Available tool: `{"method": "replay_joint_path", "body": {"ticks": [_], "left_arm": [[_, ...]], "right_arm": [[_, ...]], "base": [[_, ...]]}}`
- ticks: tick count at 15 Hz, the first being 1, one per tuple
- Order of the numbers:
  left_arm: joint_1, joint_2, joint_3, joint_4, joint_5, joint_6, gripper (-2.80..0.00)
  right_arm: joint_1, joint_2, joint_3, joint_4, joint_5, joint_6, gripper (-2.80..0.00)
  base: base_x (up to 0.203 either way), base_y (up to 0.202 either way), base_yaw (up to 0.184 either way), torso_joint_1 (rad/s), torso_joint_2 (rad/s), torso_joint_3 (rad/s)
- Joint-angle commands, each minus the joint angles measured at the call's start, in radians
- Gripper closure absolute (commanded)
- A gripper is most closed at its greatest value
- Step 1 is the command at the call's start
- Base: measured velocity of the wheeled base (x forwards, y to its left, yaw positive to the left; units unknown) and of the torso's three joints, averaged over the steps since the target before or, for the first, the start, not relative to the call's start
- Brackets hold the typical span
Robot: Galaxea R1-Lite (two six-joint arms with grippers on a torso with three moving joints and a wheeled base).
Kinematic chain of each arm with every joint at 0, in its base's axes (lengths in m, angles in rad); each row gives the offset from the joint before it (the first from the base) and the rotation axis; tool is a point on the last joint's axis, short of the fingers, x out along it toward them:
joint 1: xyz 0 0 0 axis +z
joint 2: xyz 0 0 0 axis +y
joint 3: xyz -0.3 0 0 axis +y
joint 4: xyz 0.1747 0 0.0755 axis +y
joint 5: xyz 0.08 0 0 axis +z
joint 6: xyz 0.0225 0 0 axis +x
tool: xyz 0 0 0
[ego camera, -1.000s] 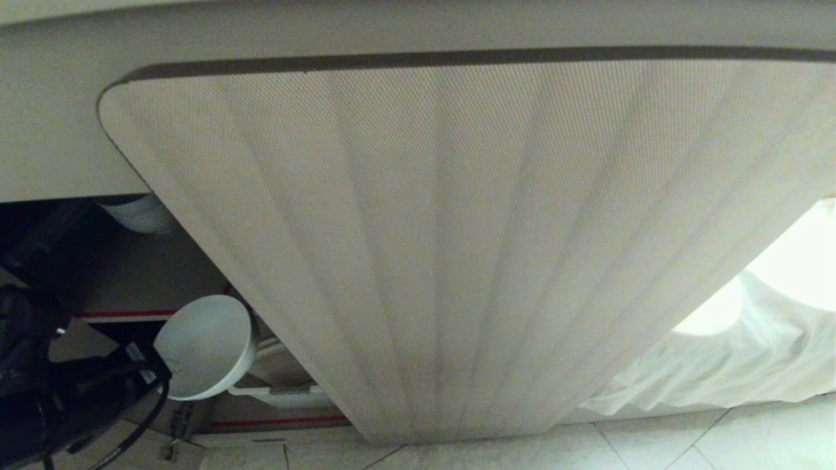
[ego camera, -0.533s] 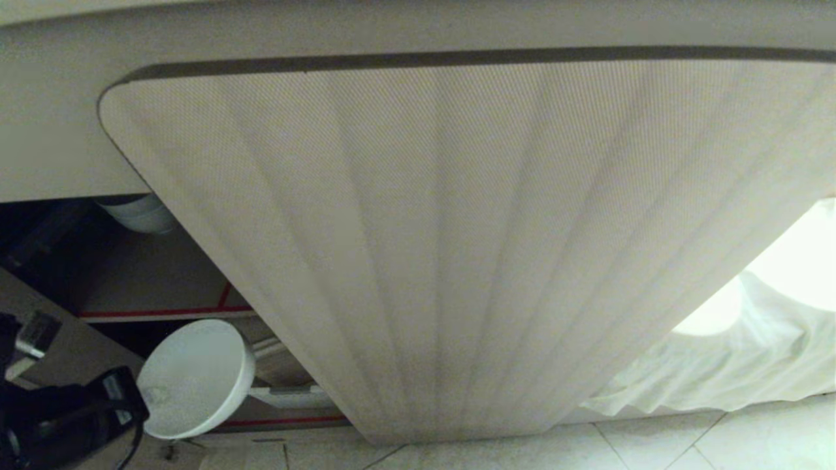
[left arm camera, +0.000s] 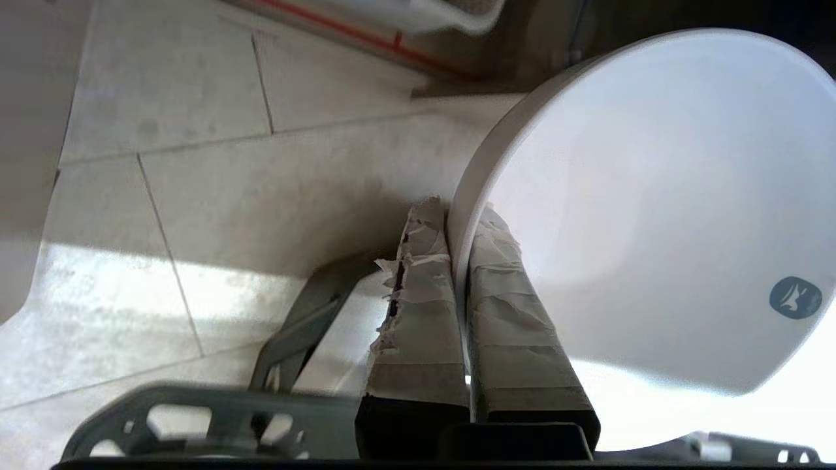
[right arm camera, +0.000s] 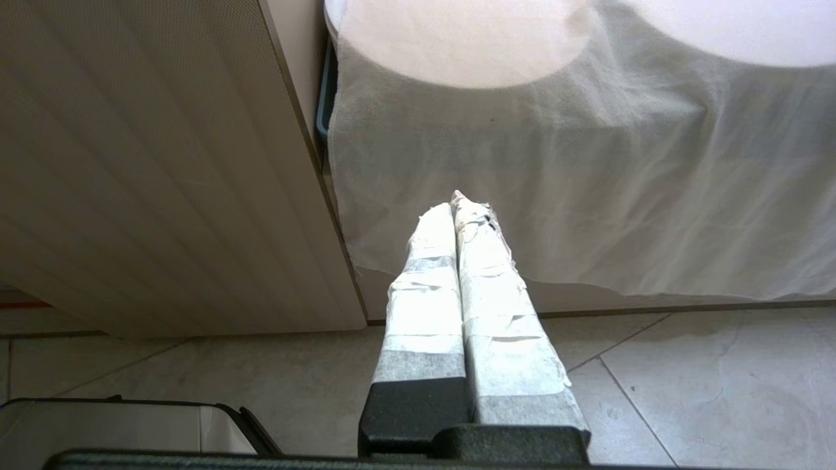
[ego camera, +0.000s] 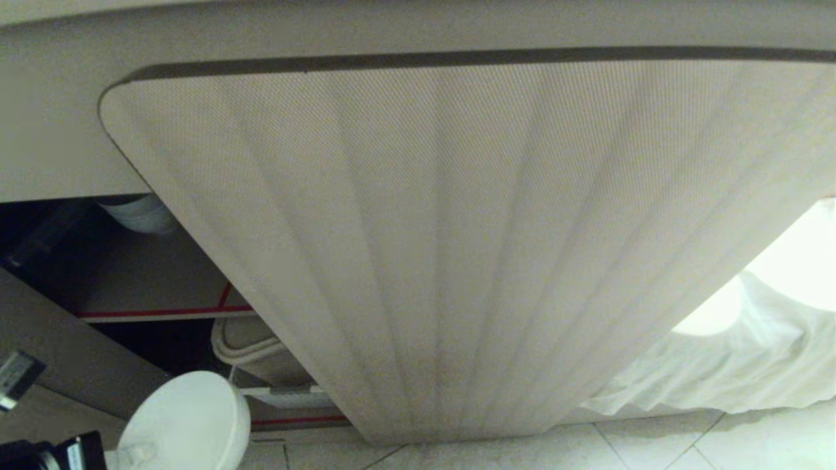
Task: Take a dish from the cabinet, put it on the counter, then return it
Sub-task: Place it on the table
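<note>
The dish [ego camera: 186, 418], a wide white bowl with a dark round logo inside, hangs tilted on its side at the lower left of the head view, out in front of the cabinet's open side and low over the floor. My left gripper [left arm camera: 457, 219] is shut on the dish [left arm camera: 653, 196], one taped finger inside the rim and one outside. The cabinet's ribbed beige door [ego camera: 457, 248] fills the middle of the head view, with the counter's thick edge [ego camera: 392, 23] above it. My right gripper [right arm camera: 454, 203] is shut on nothing, parked low in front of a white cloth [right arm camera: 588, 163].
Inside the cabinet are a brown shelf with a red strip [ego camera: 163, 312], stacked white bowls [ego camera: 138, 214] above it and a pale container [ego camera: 251, 349] below. A second door panel [ego camera: 72, 356] angles out at the left. Tiled floor [ego camera: 653, 444] lies below.
My left gripper has carried the dish downward and to the left, out of the cabinet opening; the arm has nearly left the head view. The pale container behind it now shows.
</note>
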Motion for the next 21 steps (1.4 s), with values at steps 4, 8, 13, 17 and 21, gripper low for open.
{"method": "replay_joint_path", "body": {"ticks": [4,8,13,17,21], "left_arm": [[-0.085,-0.101,-0.005,0.111,0.003,0.011,0.00],[-0.138,-0.095,-0.006,0.124,0.006,0.061,0.00],[-0.143,-0.091,-0.007,0.125,0.015,0.079,0.00],[-0.143,-0.076,-0.007,0.125,0.016,0.167,0.00],[-0.141,-0.069,0.000,0.124,0.017,0.184,0.00]], "right_arm": [[0.000,0.000,0.000,0.000,0.000,-0.001,0.00],[0.000,0.000,0.000,0.000,0.000,-0.001,0.00],[0.000,0.000,0.000,0.000,0.000,-0.001,0.00],[0.000,0.000,0.000,0.000,0.000,-0.001,0.00],[0.001,0.000,0.000,0.000,0.000,-0.001,0.00]], "base": [[0.000,0.000,0.000,0.000,0.00,0.000],[0.000,0.000,0.000,0.000,0.00,0.000],[0.000,0.000,0.000,0.000,0.00,0.000],[0.000,0.000,0.000,0.000,0.00,0.000],[0.000,0.000,0.000,0.000,0.00,0.000]]}}
